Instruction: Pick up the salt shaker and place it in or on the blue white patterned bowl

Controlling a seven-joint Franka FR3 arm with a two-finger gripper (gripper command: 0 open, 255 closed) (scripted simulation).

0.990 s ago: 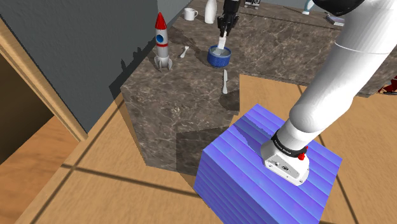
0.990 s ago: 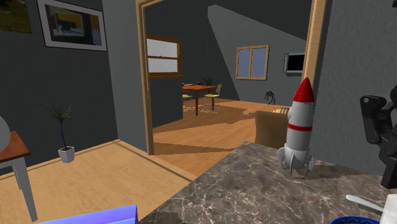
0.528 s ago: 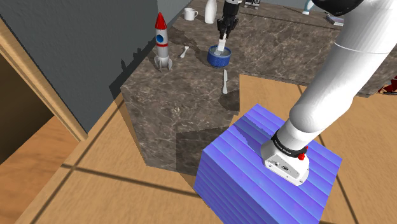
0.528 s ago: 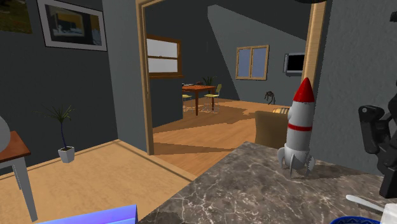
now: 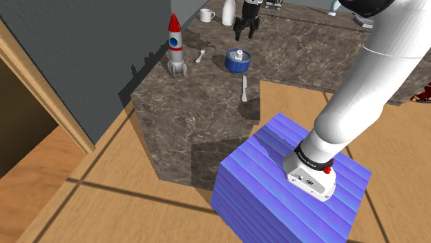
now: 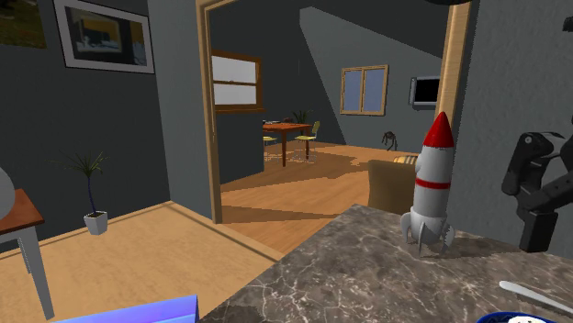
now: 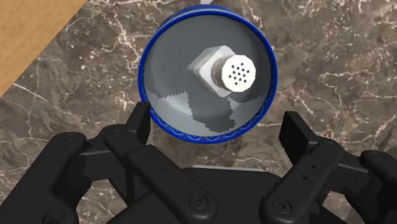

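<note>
Just let go of the salt shaker [image 7: 222, 71] and left it standing cap up inside the blue bowl [image 7: 145, 83], a little back from the counter's [image 5: 207, 103] inner corner. Lifted clear above it, with jaws spread wide and pinching nothing. Looks placed as asked; only need to withdraw without brushing the rim.

Blue bowl [image 6: 494, 318] and salt shaker [image 6: 525, 320] cut off by second exterior view's bottom edge.
</note>
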